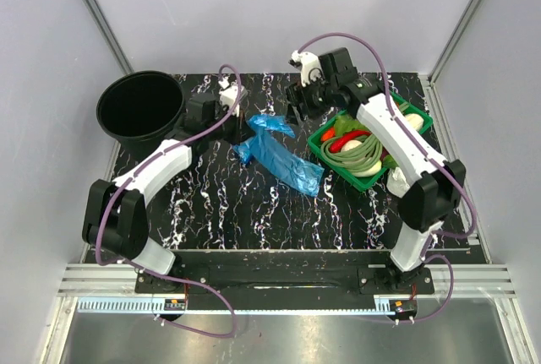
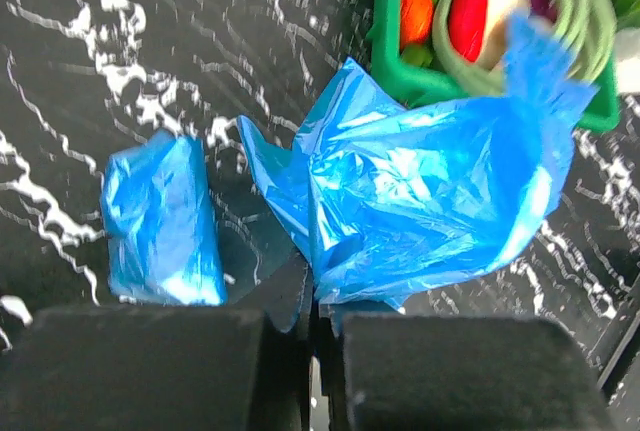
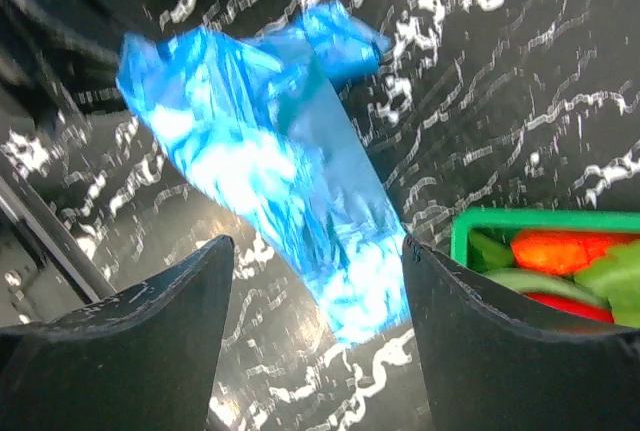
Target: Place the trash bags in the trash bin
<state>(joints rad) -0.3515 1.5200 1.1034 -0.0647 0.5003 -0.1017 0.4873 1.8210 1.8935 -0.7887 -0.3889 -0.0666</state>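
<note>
Crumpled blue trash bags point(image 1: 283, 160) lie mid-table. In the left wrist view a large wrinkled bag point(image 2: 430, 196) spreads out in front of the fingers, and a small folded wad point(image 2: 160, 221) lies on the table to its left. My left gripper point(image 2: 318, 296) is shut on the large bag's near edge; it shows from above as well point(image 1: 241, 132). My right gripper point(image 3: 315, 251) hangs open above the bag point(image 3: 270, 151), touching nothing, just right of the bags point(image 1: 297, 113). The black trash bin point(image 1: 139, 111) stands upright at the far left, and nothing shows inside it.
A green tray point(image 1: 423, 119) of vegetables sits at the right, close to the bags, and appears in both wrist views point(image 2: 395, 71) point(image 3: 480, 223). White lumps point(image 1: 397, 180) lie at the tray's edge. Walls enclose the dark marbled table point(image 1: 254, 212).
</note>
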